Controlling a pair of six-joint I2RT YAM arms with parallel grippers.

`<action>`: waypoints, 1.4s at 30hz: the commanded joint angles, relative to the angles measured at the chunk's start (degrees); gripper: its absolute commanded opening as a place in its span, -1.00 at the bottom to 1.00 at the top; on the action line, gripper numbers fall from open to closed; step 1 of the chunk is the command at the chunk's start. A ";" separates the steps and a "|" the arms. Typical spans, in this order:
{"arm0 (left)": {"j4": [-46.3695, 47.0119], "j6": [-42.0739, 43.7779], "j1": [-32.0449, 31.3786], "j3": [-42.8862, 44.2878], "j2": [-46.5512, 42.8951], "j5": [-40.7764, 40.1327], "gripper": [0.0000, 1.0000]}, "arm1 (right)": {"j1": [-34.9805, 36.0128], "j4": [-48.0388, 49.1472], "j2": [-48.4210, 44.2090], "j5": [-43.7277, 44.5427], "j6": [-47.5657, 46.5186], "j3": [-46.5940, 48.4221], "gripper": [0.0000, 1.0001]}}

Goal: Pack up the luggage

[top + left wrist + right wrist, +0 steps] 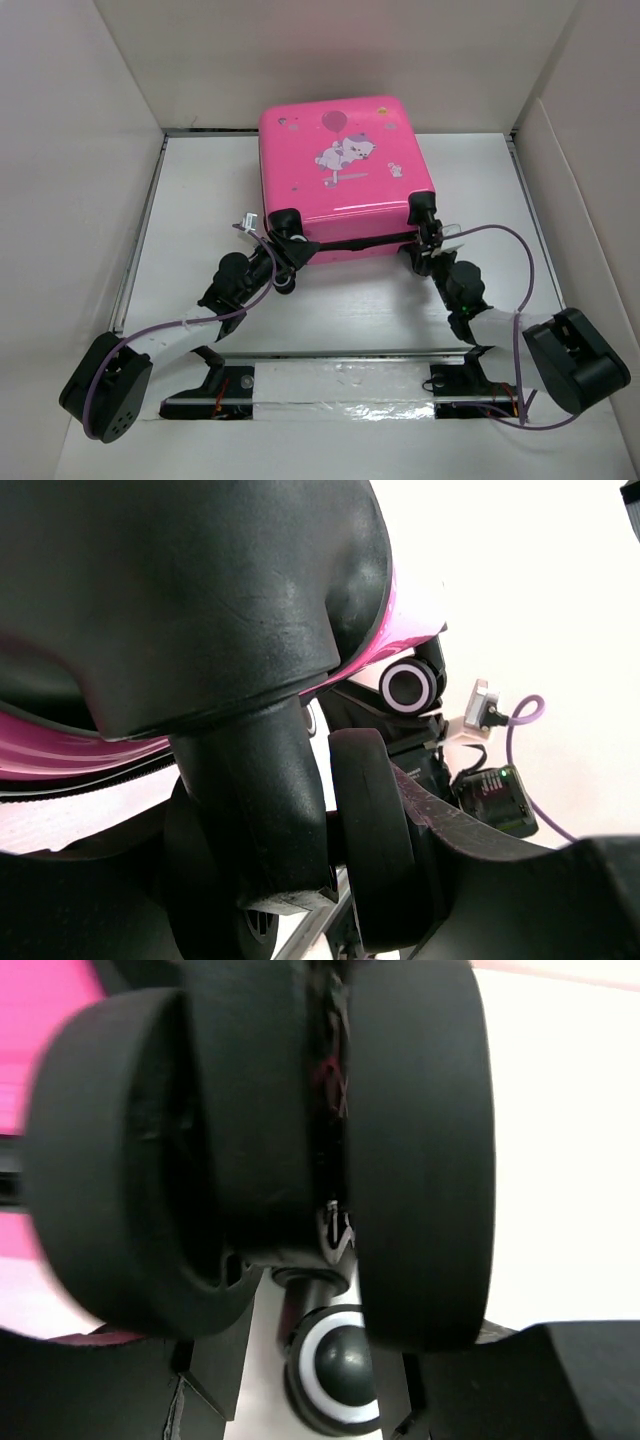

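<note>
Top external view: the luggage (340, 170) lies flat and closed on the table (350, 310), at 12 o'clock from the arm bases, with its printed pink shell facing up and its wheeled edge facing 6 o'clock. The left gripper (283, 240) sits at the case's 7 o'clock corner, against the left wheel (375, 840). The right gripper (428, 240) sits at the 5 o'clock corner, against the right wheel (420, 1160).

Both wrist views are filled by black wheels lying between dark finger bases. I cannot tell whether either pair of fingers is clamped or merely spread around its wheel.

The case's 12 o'clock edge is near the back wall (330, 60). Bare table lies at 9 and 3 o'clock, and at 6 o'clock down to the taped rail (340, 385).
</note>
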 commanded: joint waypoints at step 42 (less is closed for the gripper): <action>16.30 6.80 -5.12 6.62 3.26 4.93 -1.00 | 23.03 41.90 24.84 7.13 4.68 5.66 -1.00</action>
